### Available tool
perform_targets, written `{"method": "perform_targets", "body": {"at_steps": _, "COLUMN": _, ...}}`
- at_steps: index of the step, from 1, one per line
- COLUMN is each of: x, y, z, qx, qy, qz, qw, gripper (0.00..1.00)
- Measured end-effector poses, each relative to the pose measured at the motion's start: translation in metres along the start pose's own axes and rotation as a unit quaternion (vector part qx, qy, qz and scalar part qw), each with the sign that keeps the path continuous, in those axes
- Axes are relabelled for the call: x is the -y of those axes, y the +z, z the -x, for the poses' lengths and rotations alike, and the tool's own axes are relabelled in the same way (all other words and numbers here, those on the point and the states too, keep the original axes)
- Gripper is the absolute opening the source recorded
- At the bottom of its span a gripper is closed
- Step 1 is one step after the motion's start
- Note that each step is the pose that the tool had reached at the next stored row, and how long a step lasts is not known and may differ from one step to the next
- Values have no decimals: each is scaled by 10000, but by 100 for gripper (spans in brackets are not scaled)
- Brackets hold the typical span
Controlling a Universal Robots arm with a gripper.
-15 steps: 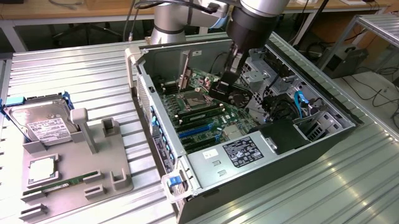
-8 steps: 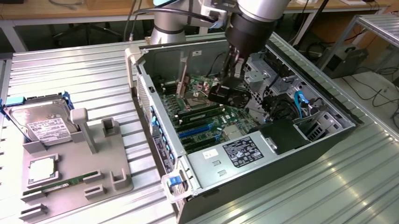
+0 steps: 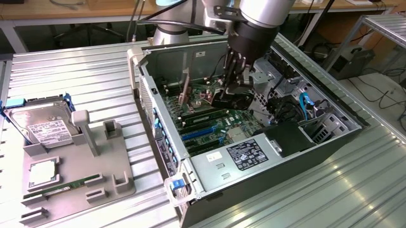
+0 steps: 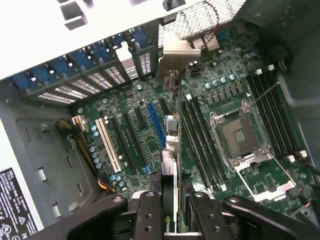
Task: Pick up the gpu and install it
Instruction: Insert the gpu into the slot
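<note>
Insertion step in hand — gripper (image 4: 172,216) jaws clamped on gpu (image 4: 171,186), held edge-on over motherboard (image 4: 134,96) beside blue slot (image 4: 156,122), silver bracket (image 4: 177,55) at far end. Judged not yet seated — needing square alignment with slot, then straight press.

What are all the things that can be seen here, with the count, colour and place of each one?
table: one, silver ribbed metal, under everything.
computer case: one, black, open, on the table.
motherboard: one, green, inside the case.
tray: one, grey, exterior view's left of the case.
hard drive: one, silver with white label, in the tray.
memory stick: one, green, in the tray.
gpu: one, black, edge-on above the motherboard, between the fingers.
arm: one, silver, reaching into the case.
gripper: one, black, fingers shut on the gpu.
</note>
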State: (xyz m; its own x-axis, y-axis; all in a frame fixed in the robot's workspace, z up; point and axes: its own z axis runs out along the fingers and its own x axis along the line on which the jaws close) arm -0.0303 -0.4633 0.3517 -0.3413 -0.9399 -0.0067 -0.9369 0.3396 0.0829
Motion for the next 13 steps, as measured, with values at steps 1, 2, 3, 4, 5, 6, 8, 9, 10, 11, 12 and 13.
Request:
{"method": "perform_targets", "body": {"at_steps": 1, "x": 2, "y": 21, "z": 0, "qx": -17, "qy": -204, "qz": 1, "qw": 9998, "gripper": 26}}
{"method": "perform_targets", "body": {"at_steps": 2, "x": 3, "y": 38, "z": 0, "qx": -29, "qy": -345, "qz": 2, "qw": 9994, "gripper": 26}}
{"method": "perform_targets", "body": {"at_steps": 3, "x": 4, "y": 53, "z": 0, "qx": -40, "qy": -469, "qz": 3, "qw": 9989, "gripper": 26}}
{"method": "perform_targets", "body": {"at_steps": 4, "x": 6, "y": 66, "z": 0, "qx": -47, "qy": -564, "qz": 4, "qw": 9984, "gripper": 26}}
{"method": "perform_targets", "body": {"at_steps": 5, "x": 7, "y": 78, "z": -1, "qx": -55, "qy": -657, "qz": 5, "qw": 9978, "gripper": 26}}
{"method": "perform_targets", "body": {"at_steps": 6, "x": 8, "y": 90, "z": -1, "qx": -62, "qy": -741, "qz": 5, "qw": 9972, "gripper": 26}}
{"method": "perform_targets", "body": {"at_steps": 8, "x": 10, "y": 115, "z": -1, "qx": -74, "qy": -885, "qz": 6, "qw": 9960, "gripper": 26}}
{"method": "perform_targets", "body": {"at_steps": 9, "x": 11, "y": 126, "z": -1, "qx": -78, "qy": -941, "qz": 6, "qw": 9955, "gripper": 26}}
{"method": "perform_targets", "body": {"at_steps": 10, "x": 12, "y": 136, "z": -1, "qx": -82, "qy": -988, "qz": 6, "qw": 9951, "gripper": 26}}
{"method": "perform_targets", "body": {"at_steps": 11, "x": 12, "y": 148, "z": -1, "qx": -86, "qy": -1033, "qz": 6, "qw": 9946, "gripper": 26}}
{"method": "perform_targets", "body": {"at_steps": 12, "x": 11, "y": 158, "z": -2, "qx": -88, "qy": -1070, "qz": 6, "qw": 9942, "gripper": 26}}
{"method": "perform_targets", "body": {"at_steps": 13, "x": 11, "y": 167, "z": -2, "qx": -90, "qy": -1107, "qz": 5, "qw": 9938, "gripper": 26}}
